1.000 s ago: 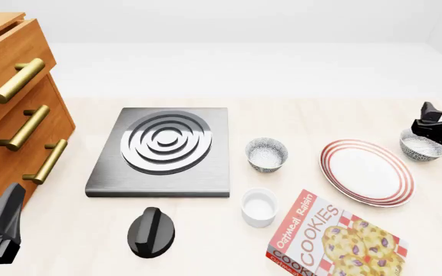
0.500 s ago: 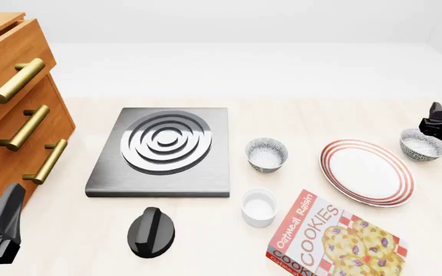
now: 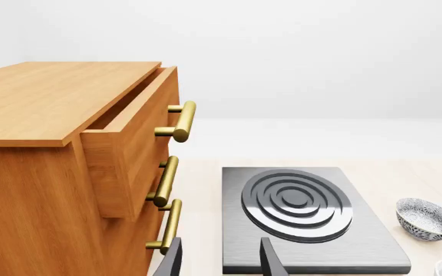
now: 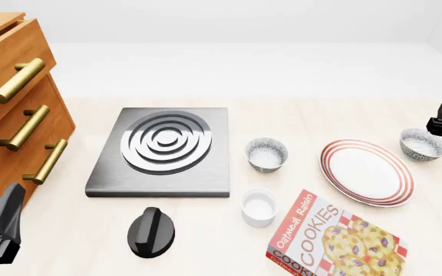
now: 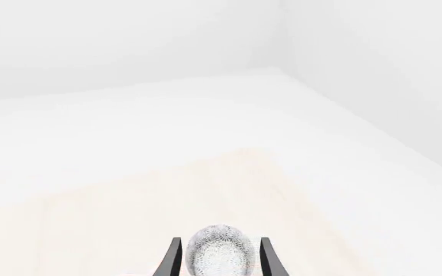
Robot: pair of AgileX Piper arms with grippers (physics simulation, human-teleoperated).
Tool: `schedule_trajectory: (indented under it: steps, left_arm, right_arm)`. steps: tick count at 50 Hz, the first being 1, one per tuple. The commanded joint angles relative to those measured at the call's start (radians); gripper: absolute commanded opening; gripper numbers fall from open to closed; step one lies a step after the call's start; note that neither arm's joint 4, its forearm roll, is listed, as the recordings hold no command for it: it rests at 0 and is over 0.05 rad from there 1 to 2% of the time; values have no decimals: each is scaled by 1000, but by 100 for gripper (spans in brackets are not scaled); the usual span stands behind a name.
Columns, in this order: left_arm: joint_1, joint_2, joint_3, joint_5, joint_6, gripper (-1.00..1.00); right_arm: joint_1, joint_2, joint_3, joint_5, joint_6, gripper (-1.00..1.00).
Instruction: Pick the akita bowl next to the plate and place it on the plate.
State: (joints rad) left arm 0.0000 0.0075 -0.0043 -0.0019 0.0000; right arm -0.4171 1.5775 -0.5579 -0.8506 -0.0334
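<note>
The left end effector (image 3: 219,261) hovers low by the drawers (image 4: 10,109), fingers apart and empty. One bowl (image 4: 266,154) sits between slab (image 4: 159,152) and plate (image 4: 367,172). The akita bowl (image 4: 422,144) stands just right of the plate on the worktop (image 4: 305,115); the right end effector (image 5: 218,259) is off to its right, fingers spread, seemingly not touching.

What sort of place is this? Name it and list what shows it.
Probably a simulated kitchen counter, not a real room. A grey stove burner slab with its black knob, a wooden drawer cabinet, and tableware and food: a red-rimmed plate, speckled bowls, a cookie box.
</note>
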Motion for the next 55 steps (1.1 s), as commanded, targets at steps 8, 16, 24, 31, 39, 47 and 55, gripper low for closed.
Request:
schedule_trajectory:
  steps: [8,16,24,31,39,47,55]
  left_arm:
    - [0,0,0,0,0,100]
    - [0,0,0,0,0,100]
    - [0,0,0,0,0,100]
    - [0,0,0,0,0,100]
    - [0,0,0,0,0,100]
    - [0,0,0,0,0,100]
    - [0,0,0,0,0,100]
  right_arm:
    - [-25,14,-20,13,9,100]
    - [-34,16,-23,16,10,100]
    - [-40,14,-27,23,15,100]
    - [-49,20,-34,27,19,100]
    - [-62,35,-46,30,24,100]
    - [-72,53,-56,29,31,100]
    - [-79,61,-73,43,38,100]
